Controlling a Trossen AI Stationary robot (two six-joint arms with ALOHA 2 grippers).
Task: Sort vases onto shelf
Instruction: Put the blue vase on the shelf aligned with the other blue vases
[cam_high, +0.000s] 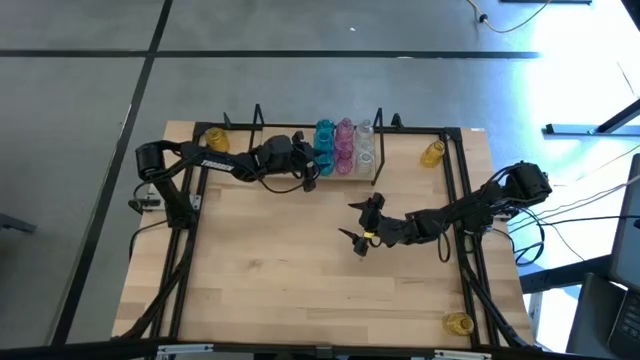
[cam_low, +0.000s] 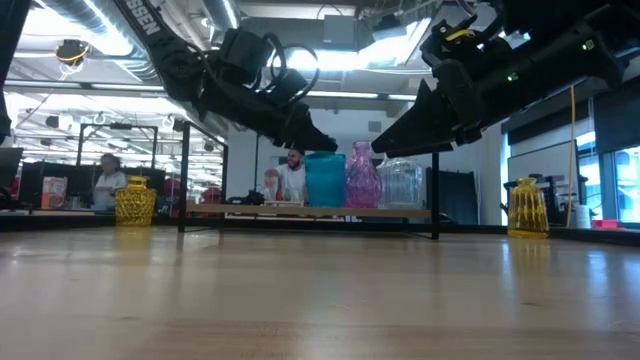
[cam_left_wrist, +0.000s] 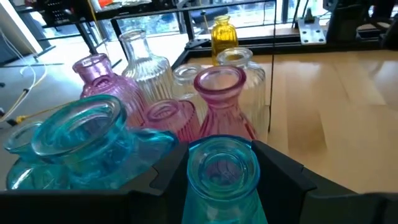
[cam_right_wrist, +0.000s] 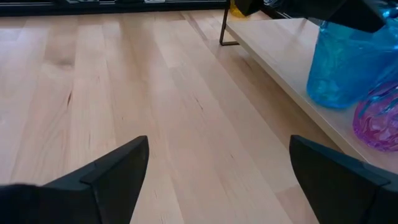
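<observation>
While clamped between the left tool's (cam_left_wrist: 221, 186) fingers, teal vase (cam_left_wrist: 222, 171) over the shelf (cam_high: 300, 180).

left pincer (cam_high: 318, 166) clamped, arm reaching right | right pincer (cam_high: 360, 224) spread wide, hovering mid-table

a robotics lab in an open industrial hall: exposed ceiling ducts (cam_low: 90, 12), strip lights, cluttered benches (cam_low: 60, 195), people (cam_low: 292, 178) behind the wooden table (cam_high: 300, 270), cables (cam_high: 590, 195) trailing across grey floor.
</observation>
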